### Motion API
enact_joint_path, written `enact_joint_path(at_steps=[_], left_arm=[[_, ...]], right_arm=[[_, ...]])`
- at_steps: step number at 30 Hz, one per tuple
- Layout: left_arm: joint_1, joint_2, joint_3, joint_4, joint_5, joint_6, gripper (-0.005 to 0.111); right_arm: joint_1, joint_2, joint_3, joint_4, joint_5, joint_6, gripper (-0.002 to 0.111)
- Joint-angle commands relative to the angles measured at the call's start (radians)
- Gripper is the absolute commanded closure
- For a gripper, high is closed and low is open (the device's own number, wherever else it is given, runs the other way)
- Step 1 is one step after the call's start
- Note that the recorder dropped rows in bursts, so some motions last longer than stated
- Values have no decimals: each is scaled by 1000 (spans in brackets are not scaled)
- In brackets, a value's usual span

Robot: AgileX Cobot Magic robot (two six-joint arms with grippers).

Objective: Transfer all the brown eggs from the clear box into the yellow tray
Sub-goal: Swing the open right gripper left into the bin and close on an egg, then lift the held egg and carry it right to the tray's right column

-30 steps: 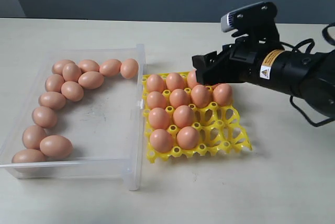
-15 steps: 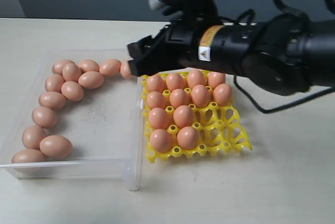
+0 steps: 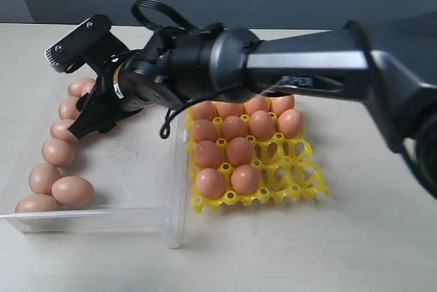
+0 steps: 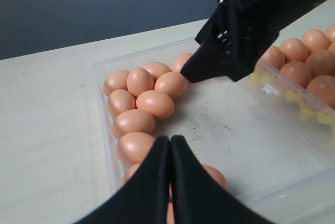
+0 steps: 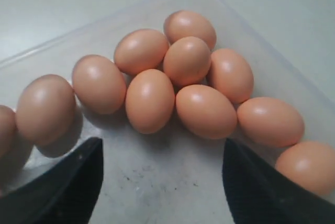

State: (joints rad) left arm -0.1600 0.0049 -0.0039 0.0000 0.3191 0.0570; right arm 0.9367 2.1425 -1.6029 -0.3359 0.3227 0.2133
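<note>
1. Position change: a second ago your right gripper (image 3: 87,113) stood at the far edge of the yellow tray (image 3: 300,169). It has since swung across and now hangs over the far corner of the clear box (image 3: 102,220).
2. Right jaws: spread wide, with nothing between them. In the right wrist view the two fingers (image 5: 73,182) frame a cluster of brown eggs (image 5: 149,101) lying on the box floor below.
3. Meaning for the task: treat the last delivery as finished and a new pick as starting. The tray holds twelve eggs, and its four near-right cups stand vacant. More eggs than that lie in the box, along its far and left walls.
4. Left jaws: your left gripper (image 4: 170,148) is closed tip to tip and grips nothing. It points at the box and does not appear in the exterior view.
5. Hidden or unclear:
   - The right arm covers the far-wall eggs and part of the tray's back row in the exterior view.
   - The transparent box walls are hard to trace.
   - You cannot tell how high the right fingers sit above the eggs, or whether they touch one.
</note>
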Motion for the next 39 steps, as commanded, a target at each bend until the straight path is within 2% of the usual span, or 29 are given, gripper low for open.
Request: enact_joint_path(at_steps=[1,8,14,22,24,25,26,39], left_arm=[[-1,-5,4,0,-10,-3,106],[-1,-5,4,0,-10,-3,106],[-1,-5,4,0,-10,-3,106],[-1,-5,4,0,-10,-3,106],[-1,-5,4,0,-10,-3,106],[-1,-5,4,0,-10,-3,106],[-1,-5,4,0,-10,-3,106],[-1,-5,4,0,-10,-3,106]], right_arm=[[1,112,-167,25,126,-83,46],[1,248,-336,114,204,-213,46],[-9,341,-437,193,298,-220,49],[-9,368,-459,237,211,-265,60],[-9,378,-459,234,238,-265,84],[-9,378,-459,234,250,-265,101],[-7,378,-459,234,250,-265,108],[-7,175,-459,228,336,-222,106]])
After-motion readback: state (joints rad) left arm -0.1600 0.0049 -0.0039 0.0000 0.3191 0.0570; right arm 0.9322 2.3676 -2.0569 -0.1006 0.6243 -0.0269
